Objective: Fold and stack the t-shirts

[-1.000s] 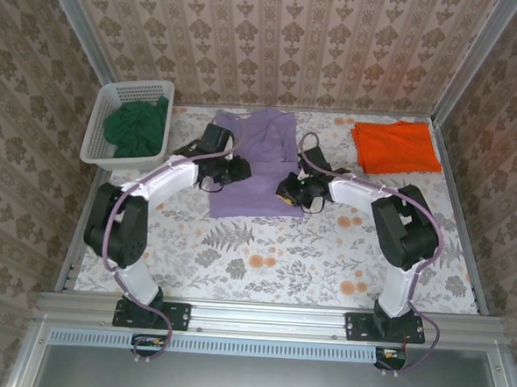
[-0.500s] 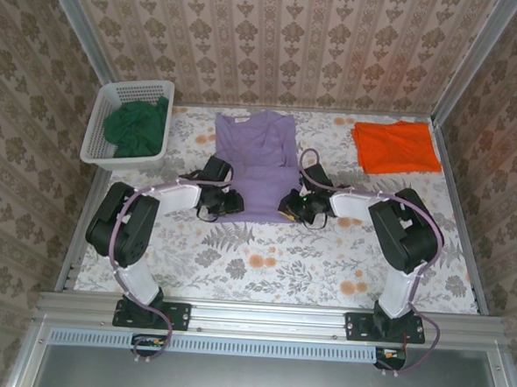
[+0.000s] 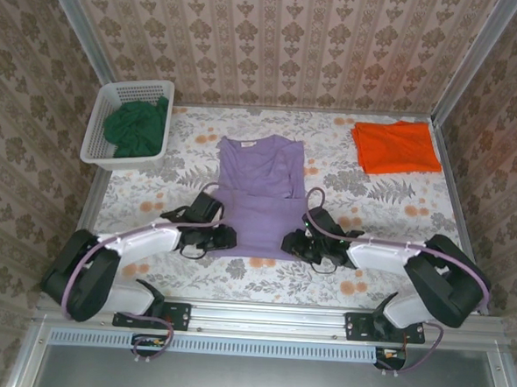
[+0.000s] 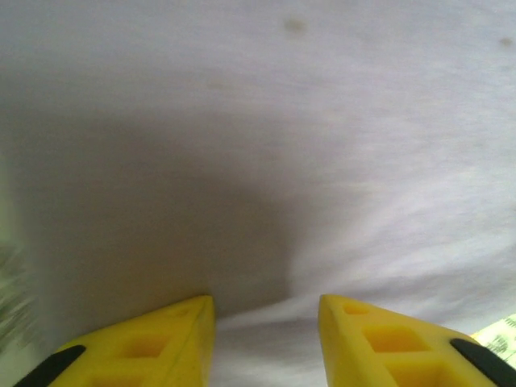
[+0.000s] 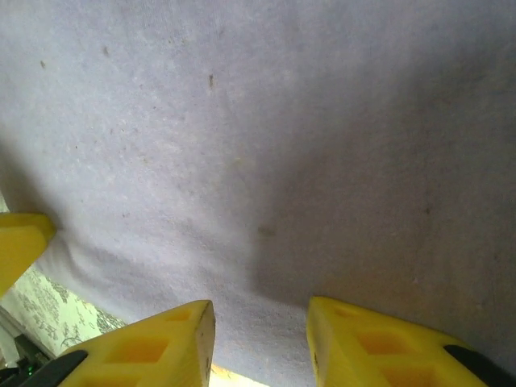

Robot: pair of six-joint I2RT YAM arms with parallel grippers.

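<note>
Lilac-purple t-shirt (image 3: 259, 189) lies flat in the middle of the floral table (image 3: 371, 218), collar at the far end, its near hem stretched between the two grippers. The left gripper (image 3: 227, 238) sits at the hem's near left corner and the right gripper (image 3: 288, 244) at its near right corner, each pointing inward at the cloth. In the left wrist view the left gripper (image 4: 266, 310) has its yellow fingers partly apart, pale cloth showing through the gap and not pinched; the right gripper (image 5: 260, 310) looks the same in its own view, partly parted over the lilac cloth with nothing clamped. Both arms lie low and folded close to the table's near edge, the left arm (image 3: 141, 239) reaching in from the left, the right arm (image 3: 387, 252) from the right. The orange t-shirt (image 3: 395, 147) lies folded at the far right, well apart. The dark green t-shirt (image 3: 135, 125) sits bunched in the white basket (image 3: 129, 89) at the far left. A yellow piece (image 5: 20, 242) at the left edge of the right wrist view is cut off and hard to identify; the shirt's lettering cannot be made out.
</note>
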